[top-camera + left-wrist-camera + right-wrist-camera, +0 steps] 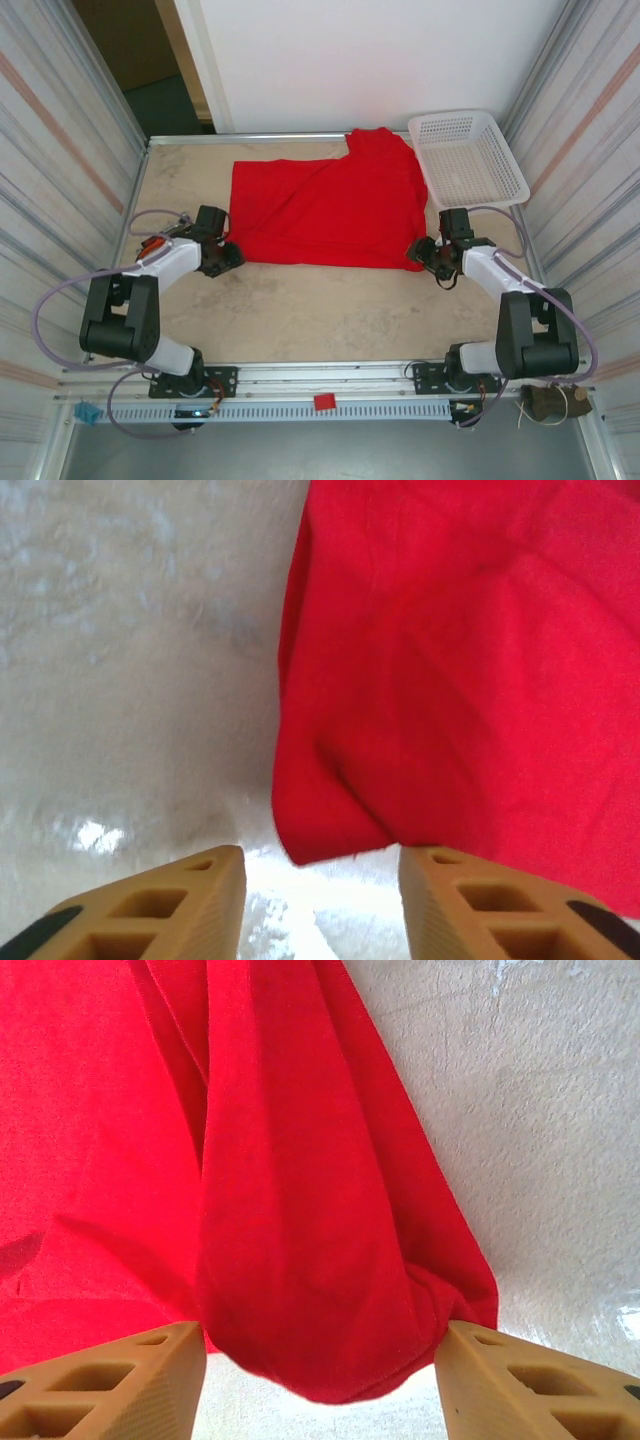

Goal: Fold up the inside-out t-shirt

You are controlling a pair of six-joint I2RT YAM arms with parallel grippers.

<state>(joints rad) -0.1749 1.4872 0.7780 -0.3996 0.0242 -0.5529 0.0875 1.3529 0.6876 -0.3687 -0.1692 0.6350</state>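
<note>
It is judged that both near corners must be pinched together & lifted evenly, so the fold stays straight. The inside-out t-shirt (330, 205) is spread flat on the table (330, 310), its far-right part just beside the basket (468, 160). Left gripper (320, 865): jaws apart, nothing held, shirt corner just ahead. Right gripper (322, 1332): jaws wide, a cloth bunch is between them, not yet clamped.

The left gripper (320, 905) held its jaws apart above the pale table (130, 680). A near corner of the red t-shirt (450, 680) lay just beyond the gap, beside the right finger.
</note>
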